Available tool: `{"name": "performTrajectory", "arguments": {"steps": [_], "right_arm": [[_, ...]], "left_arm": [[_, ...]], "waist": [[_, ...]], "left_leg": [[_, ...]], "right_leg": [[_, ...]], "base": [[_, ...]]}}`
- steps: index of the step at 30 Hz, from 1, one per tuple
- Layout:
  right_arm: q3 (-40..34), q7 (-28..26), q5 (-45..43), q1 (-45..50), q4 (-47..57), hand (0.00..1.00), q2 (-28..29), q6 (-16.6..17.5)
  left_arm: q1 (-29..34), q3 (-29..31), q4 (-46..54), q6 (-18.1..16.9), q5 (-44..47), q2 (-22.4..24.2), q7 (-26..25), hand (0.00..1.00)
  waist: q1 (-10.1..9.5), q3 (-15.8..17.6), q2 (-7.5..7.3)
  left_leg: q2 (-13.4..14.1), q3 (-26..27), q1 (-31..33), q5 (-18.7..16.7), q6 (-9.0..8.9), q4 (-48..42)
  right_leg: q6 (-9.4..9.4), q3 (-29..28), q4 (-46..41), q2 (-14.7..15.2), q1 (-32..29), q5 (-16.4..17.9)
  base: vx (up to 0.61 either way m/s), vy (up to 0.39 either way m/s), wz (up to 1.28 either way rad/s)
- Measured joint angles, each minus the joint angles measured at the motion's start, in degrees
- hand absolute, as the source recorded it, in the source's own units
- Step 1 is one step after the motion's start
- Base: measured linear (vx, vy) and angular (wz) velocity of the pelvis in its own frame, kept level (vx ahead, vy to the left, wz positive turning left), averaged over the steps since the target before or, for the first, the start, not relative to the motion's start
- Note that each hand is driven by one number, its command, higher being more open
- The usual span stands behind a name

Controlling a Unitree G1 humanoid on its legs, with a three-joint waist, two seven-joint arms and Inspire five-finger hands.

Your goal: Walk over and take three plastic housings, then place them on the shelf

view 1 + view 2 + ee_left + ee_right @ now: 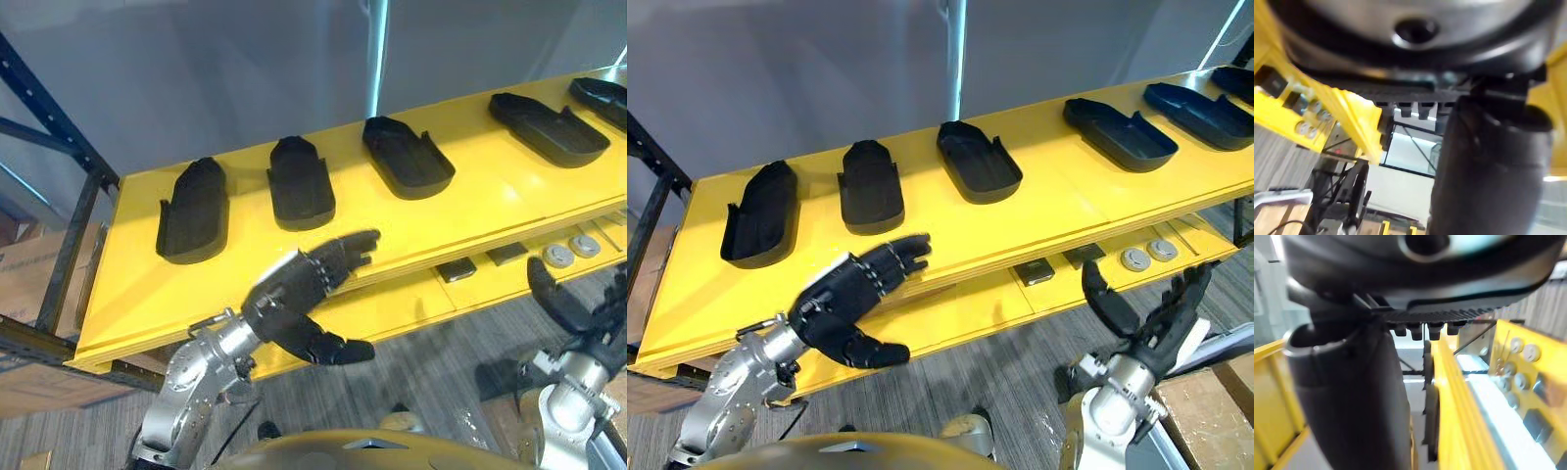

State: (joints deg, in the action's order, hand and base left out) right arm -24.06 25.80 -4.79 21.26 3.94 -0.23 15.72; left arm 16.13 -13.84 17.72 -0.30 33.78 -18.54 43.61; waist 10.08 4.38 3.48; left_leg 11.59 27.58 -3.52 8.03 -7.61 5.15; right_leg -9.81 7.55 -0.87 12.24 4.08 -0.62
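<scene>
Several black plastic housings lie in a row on the yellow top shelf (470, 211): one at the left (193, 211), one beside it (301, 183), one in the middle (407, 157), and more to the right (547, 127). My left hand (294, 299) is open at the shelf's front edge. Its fingertips (358, 245) reach over the edge just in front of the second housing, and it holds nothing. My right hand (1141, 318) hangs lower at the right, in front of the lower shelf, open with fingers spread and empty.
The lower yellow shelf (421, 304) carries several round silver discs (571, 251) and small dark blocks (456, 269). A blue rack upright (59, 127) and a cardboard box (29, 274) stand at the left. Another box (1205, 411) sits at the lower right. A grey wall backs the shelf.
</scene>
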Motion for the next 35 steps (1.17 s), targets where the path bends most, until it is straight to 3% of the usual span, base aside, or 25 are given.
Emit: {"name": "performTrajectory", "arguments": {"steps": [3,7,9,13,17,20,21,22,24,25,27,29,31,35], "right_arm": [[-0.1,5.6,2.3,0.4,-4.4,1.00,1.0,0.9],[-0.3,6.5,1.0,0.1,-11.0,1.00,1.2,1.6],[-0.5,5.0,-1.9,0.0,-16.4,1.00,1.3,1.2],[-0.4,1.9,-6.3,0.0,-22.5,1.00,2.6,-0.2],[0.1,-2.8,-8.9,-0.4,-28.3,1.00,2.2,-2.3],[2.1,-6.0,-10.2,-1.1,-33.7,1.00,1.9,-5.0],[3.1,-7.5,-10.2,-1.5,-36.2,1.00,1.8,-5.9],[3.6,-8.2,-10.3,-1.9,-37.3,1.00,1.9,-6.5],[4.3,-10.2,-12.6,-3.0,-41.6,1.00,2.3,-7.9],[4.4,-10.4,-13.2,-3.2,-42.8,1.00,2.3,-8.0],[3.7,-11.2,-16.4,-4.1,-47.5,1.00,2.3,-8.2],[3.2,-11.5,-17.5,-4.5,-49.8,1.00,2.3,-8.3],[2.7,-12.3,-18.7,-5.7,-51.9,1.00,2.2,-8.3],[2.8,-15.0,-18.7,-7.2,-54.1,1.00,2.2,-8.3]], "left_arm": [[0.1,-3.4,-0.5,2.4,0.1,-0.1,2.4,1.00],[0.1,-6.4,-3.5,5.4,1.9,0.1,4.7,1.00],[-0.1,-7.8,-7.3,9.3,1.8,0.1,6.8,1.00],[-0.1,-11.1,-14.0,13.4,-4.0,0.2,6.8,1.00],[-0.1,-11.8,-21.4,14.4,-7.6,1.5,3.2,1.00],[-0.1,-8.8,-30.9,12.0,-8.8,4.2,-6.8,1.00],[-0.1,-5.6,-35.5,9.3,-10.4,6.0,-13.4,1.00],[-0.1,-3.2,-37.9,7.7,-11.4,7.1,-16.7,1.00],[-0.3,5.7,-44.0,-0.4,-15.1,8.6,-29.5,1.00],[-0.3,7.7,-44.9,-2.7,-16.0,8.7,-32.6,1.00],[-0.5,15.2,-47.9,-10.8,-19.6,9.3,-43.2,1.00],[-0.6,18.5,-49.3,-14.2,-21.5,9.6,-48.4,1.00],[-0.9,21.0,-52.8,-15.9,-23.6,10.0,-55.1,1.00],[-2.3,24.2,-60.3,-15.1,-25.2,12.8,-63.4,1.00]], "waist": [[-0.38,-0.5,0.69],[-0.68,-0.8,0.61],[-0.72,-1.2,0.55],[-0.85,-1.2,0.47],[-1.26,-1.1,0.30],[-1.93,-0.9,-0.81],[-2.09,-1.0,-1.48],[-2.07,-1.0,-1.82],[-2.38,-0.7,-3.01],[-2.54,-0.4,-3.43],[-3.88,0.2,-4.81],[-4.58,0.6,-5.31],[-5.27,1.0,-5.49],[-5.34,1.7,-5.67]], "left_leg": [[1.0,4.0,-0.1,1.1,0.25,0.0],[1.2,4.3,-0.2,1.5,0.04,0.0],[1.3,5.5,-0.2,1.7,0.14,0.0],[1.2,5.7,-1.0,1.6,0.13,0.0],[1.2,5.9,-0.6,1.6,0.13,0.0],[0.9,4.7,-0.8,1.7,0.22,0.0],[0.9,3.9,-0.4,1.7,0.22,0.0],[0.9,3.4,0.0,1.7,0.22,0.0],[0.6,1.0,1.1,1.7,0.28,0.0],[0.5,0.5,1.0,1.8,0.31,0.0],[0.0,-1.2,0.9,1.7,0.24,0.0],[-0.2,-1.6,0.9,1.9,0.14,0.0],[-0.5,-1.7,0.1,1.9,0.11,0.0],[-0.6,-1.5,-2.3,1.1,-0.55,0.0]], "right_leg": [[0.54,0.7,-0.1,0.0,-0.2,0.4],[0.58,1.3,-0.3,0.1,0.0,0.5],[0.32,1.7,-0.8,0.3,0.2,0.6],[0.36,1.8,-2.2,0.6,0.4,1.9],[0.20,2.4,-2.1,0.8,0.4,2.2],[0.19,3.5,-2.0,1.0,1.4,2.8],[0.31,4.0,-2.0,0.9,1.4,3.0],[0.32,4.5,-1.9,0.9,1.4,3.0],[0.44,6.5,-1.5,0.9,2.1,3.2],[0.50,7.0,-1.1,0.9,2.7,3.2],[0.66,8.5,0.0,1.0,4.6,3.1],[0.54,9.3,0.2,1.1,5.2,3.0],[0.64,9.5,0.5,1.2,6.1,3.1],[0.93,9.7,1.8,1.3,8.8,3.2]], "base": [[-0.03,-0.021,0.12],[-0.02,-0.010,0.07],[-0.01,-0.001,0.09],[-0.01,0.002,0.03],[-0.01,-0.007,0.10],[0.02,-0.007,0.16],[0.02,-0.014,0.18],[0.03,-0.019,0.31],[0.05,-0.018,0.41],[0.07,-0.021,0.38],[0.08,-0.019,0.30],[0.09,-0.014,0.16],[0.08,-0.018,0.01],[0.03,-0.016,-0.05]]}}
